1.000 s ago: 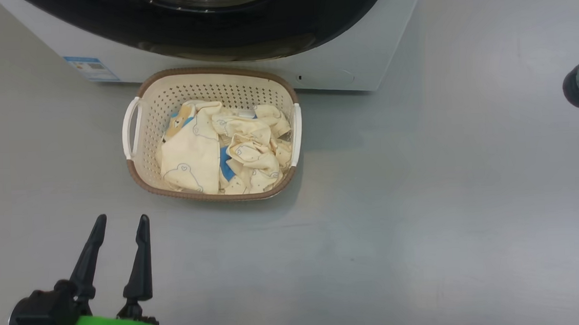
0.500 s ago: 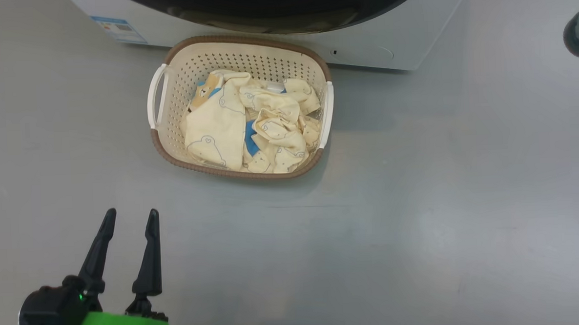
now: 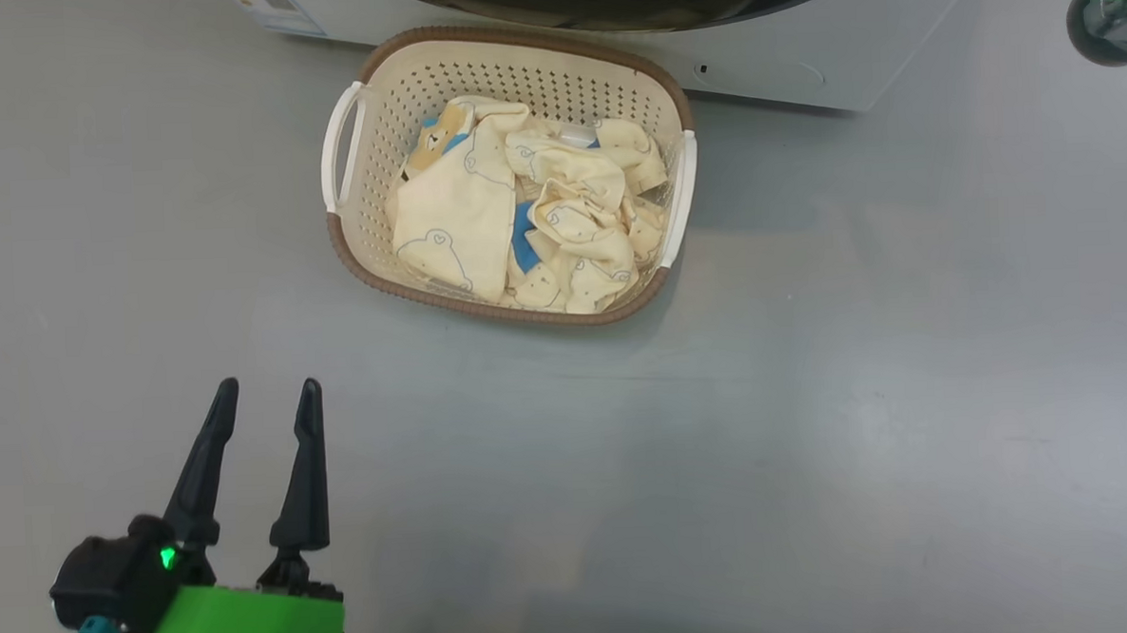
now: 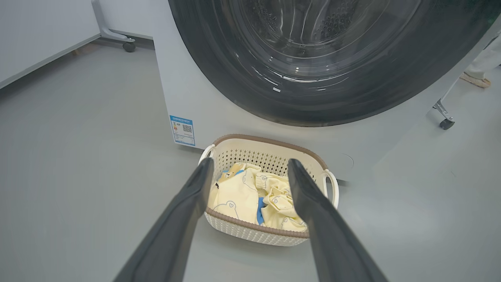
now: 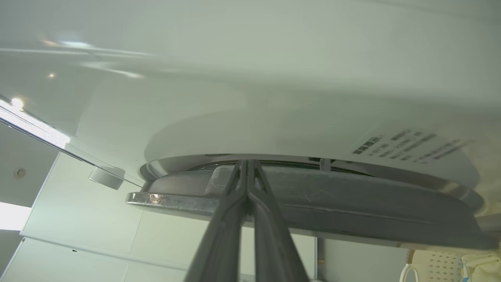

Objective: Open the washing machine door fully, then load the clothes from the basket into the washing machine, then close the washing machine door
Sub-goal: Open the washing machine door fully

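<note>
The cream basket (image 3: 360,230) stands on the grey floor against the white washing machine (image 3: 780,55), with the cream-yellow clothes (image 3: 483,215) heaped inside. In the left wrist view the basket (image 4: 274,156) with the clothes (image 4: 235,196) sits below the glossy black washing machine door (image 4: 219,78). My left gripper (image 3: 267,391) hovers open and empty, short of the basket, also seen as left gripper (image 4: 250,164). My right gripper (image 5: 245,162) is shut, its tips tucked at the gap between the door's grey edge (image 5: 352,211) and the machine's white front (image 5: 274,98).
A blue sticker (image 4: 182,130) marks the machine's lower left corner. Castors of wheeled frames stand left (image 4: 128,46) and right (image 4: 446,123) of the machine. A person's shoe (image 4: 475,80) shows at the far right. Part of my right arm (image 3: 1116,2) hangs at the upper right.
The head camera has shifted, so basket and machine sit higher and further right in the picture. Both grippers keep their states.
</note>
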You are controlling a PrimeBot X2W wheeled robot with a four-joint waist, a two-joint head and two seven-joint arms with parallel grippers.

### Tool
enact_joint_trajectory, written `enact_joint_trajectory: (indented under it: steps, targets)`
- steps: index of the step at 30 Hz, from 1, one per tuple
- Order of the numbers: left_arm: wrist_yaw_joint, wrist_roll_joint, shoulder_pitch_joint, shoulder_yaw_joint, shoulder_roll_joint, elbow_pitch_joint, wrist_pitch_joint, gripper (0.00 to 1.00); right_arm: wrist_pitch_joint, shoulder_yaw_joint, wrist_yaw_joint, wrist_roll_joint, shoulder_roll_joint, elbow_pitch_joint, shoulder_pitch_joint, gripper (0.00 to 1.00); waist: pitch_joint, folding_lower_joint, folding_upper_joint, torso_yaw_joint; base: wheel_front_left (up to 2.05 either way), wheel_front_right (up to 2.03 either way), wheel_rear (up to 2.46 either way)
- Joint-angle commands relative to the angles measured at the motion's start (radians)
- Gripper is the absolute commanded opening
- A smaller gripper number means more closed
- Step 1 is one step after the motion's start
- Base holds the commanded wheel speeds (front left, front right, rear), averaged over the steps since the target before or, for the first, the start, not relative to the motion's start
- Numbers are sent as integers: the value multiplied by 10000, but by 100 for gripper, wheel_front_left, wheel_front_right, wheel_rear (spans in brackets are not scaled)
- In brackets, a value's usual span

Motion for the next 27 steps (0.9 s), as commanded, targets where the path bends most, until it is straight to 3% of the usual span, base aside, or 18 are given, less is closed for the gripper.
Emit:
enact_joint_trajectory:
  steps: [1, 27]
  targets:
    - [6, -49, -86, 433, 86, -353, -140, 100, 47, 162, 46, -48, -26, -299, -469, 0, 145, 0, 0, 87, 0, 0, 0]
    - [6, -54, -212, 405, -251, -428, -140, 100, 58, 895, 46, -115, -352, -119, -1199, 0, 837, 0, 0, 465, 0, 0, 0]
